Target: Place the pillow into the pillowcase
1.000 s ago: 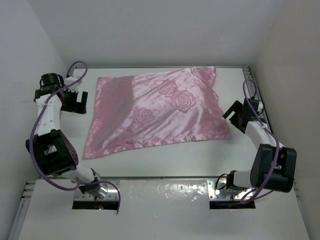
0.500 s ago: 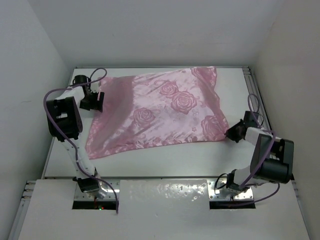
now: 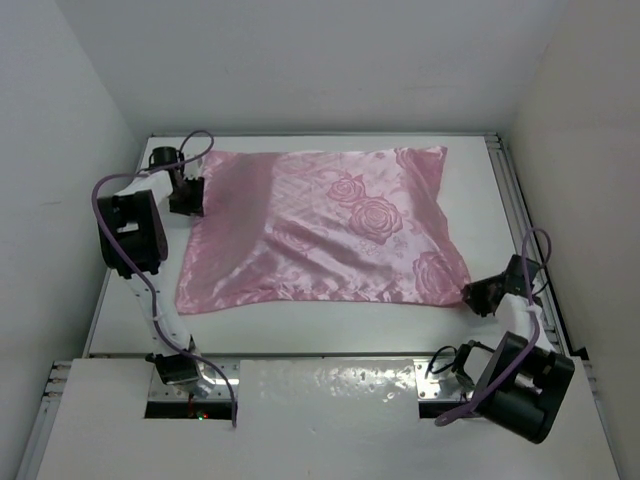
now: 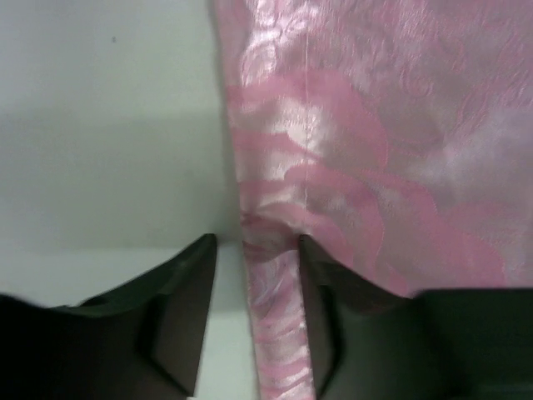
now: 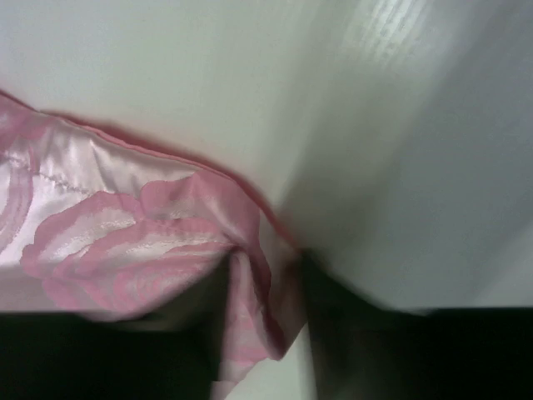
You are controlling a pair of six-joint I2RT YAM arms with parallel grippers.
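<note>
One article of the task is in view: the pillowcase (image 3: 320,225), pink satin with woven roses, lying spread on the white table (image 3: 300,325). It covers most of the table's middle. Its far edge runs close to the far side, and the rose figures sit on its right half.

Top view: the left gripper (image 3: 187,197) is low at the pillowcase's left edge, near the far-left corner. The right gripper (image 3: 478,297) is low at the near-right corner. Both meet the fabric, but this view is too distant to show how either pair of jaws stands.

Left wrist view: the left edge of the pillowcase passes as a narrow strip between the two dark fingers (image 4: 185,308). The jaws stand narrowly apart. One finger is against the fabric, and a sliver of bare table shows between the strip and the other. No clamp on the cloth is evident.

Right wrist view, blurred: the corner of the pillowcase is puckered and fills the narrow gap between the fingers (image 5: 350,333), touching both. The corner is not pinched there. Past it the table is bare, which places the fingers at the very tip of the corner.
</note>
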